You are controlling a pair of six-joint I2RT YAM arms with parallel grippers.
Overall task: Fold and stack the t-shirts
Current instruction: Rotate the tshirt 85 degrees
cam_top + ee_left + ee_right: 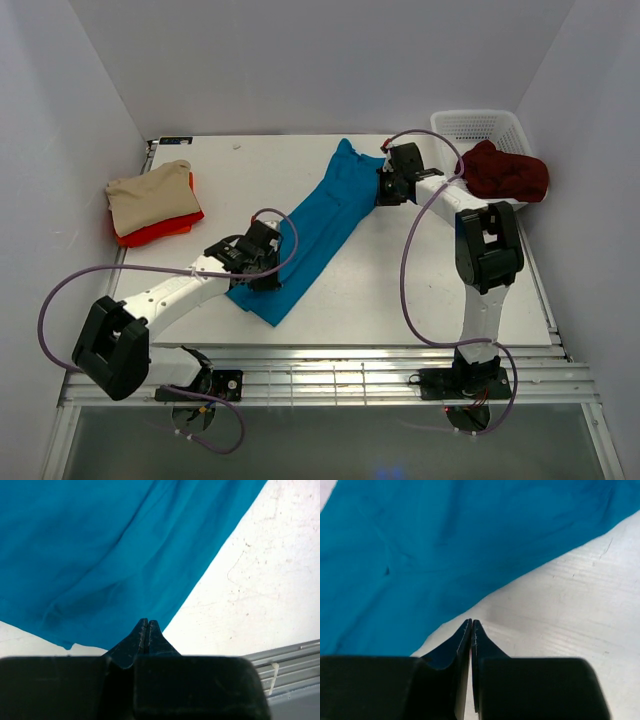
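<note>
The teal blue t-shirt (pixel 320 225) lies on the counter (pixel 420 285) as a long, narrow band. It runs on a slant from the near left, in front of the left arm, up to the far right beside the right arm. The cloth is mostly flat, with a few soft creases along it.

The left gripper (pixel 265 270) sits low at the near end of that band. In the left wrist view its fingers (pixel 145 630) are pressed together, the tips right at the shirt's (pixel 100 555) edge, and I can see no cloth caught between them.

The right gripper (pixel 385 190) is down at the far end. Its wrist view shows the fingers (pixel 471 630) closed to a hairline slit. The tips are over bare counter just beside the teal (pixel 445 545) hem and hold nothing.

Over at the far left corner the beige t-shirt (pixel 150 198) is folded and rests on top of the bright red t-shirt (pixel 160 232). The red one pokes out along the near and right sides.

At the far right the dark maroon t-shirt (pixel 503 172) is bunched up. It hangs over the near rim of the white lattice basket (pixel 480 125), well apart from the folded pile.
</note>
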